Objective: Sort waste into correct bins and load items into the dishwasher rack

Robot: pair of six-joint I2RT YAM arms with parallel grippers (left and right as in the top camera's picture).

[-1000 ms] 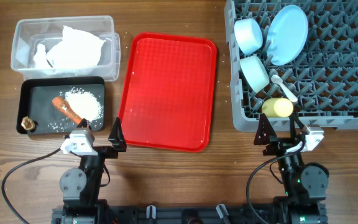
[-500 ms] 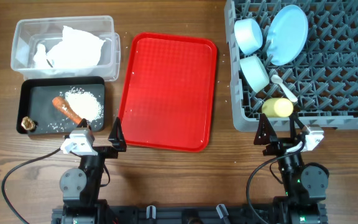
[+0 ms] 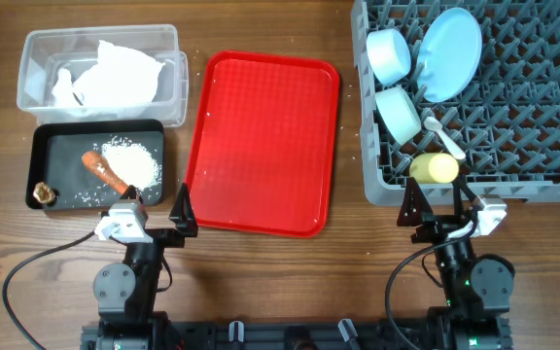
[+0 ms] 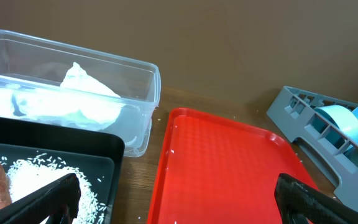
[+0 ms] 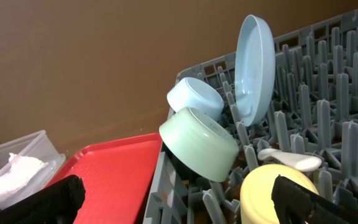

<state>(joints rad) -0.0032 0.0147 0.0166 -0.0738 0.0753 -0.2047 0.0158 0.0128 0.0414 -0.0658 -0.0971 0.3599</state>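
Observation:
The grey dishwasher rack [image 3: 533, 117] holds the light blue plate [image 3: 452, 53] on edge, a light blue bowl, a pale green bowl, the white spoon [image 3: 443, 136] and the yellow cup [image 3: 434, 168]. The clear tub [image 3: 37, 49] holds the white napkin [image 3: 115, 73]. The black tray [image 3: 47, 146] holds the carrot [image 3: 105, 171], rice [image 3: 132, 161] and a brown lump [image 3: 43, 192]. My left gripper [image 3: 156, 212] is open and empty at the red tray's front left corner. My right gripper [image 3: 440, 206] is open and empty in front of the rack, by the cup [image 5: 278, 193].
The red serving tray [image 3: 265, 141] lies bare between the bins and the rack. In the left wrist view the tub [image 4: 135, 74], black tray [image 4: 114, 152] and red tray [image 4: 229, 168] lie ahead. A few rice grains lie scattered on the wooden table.

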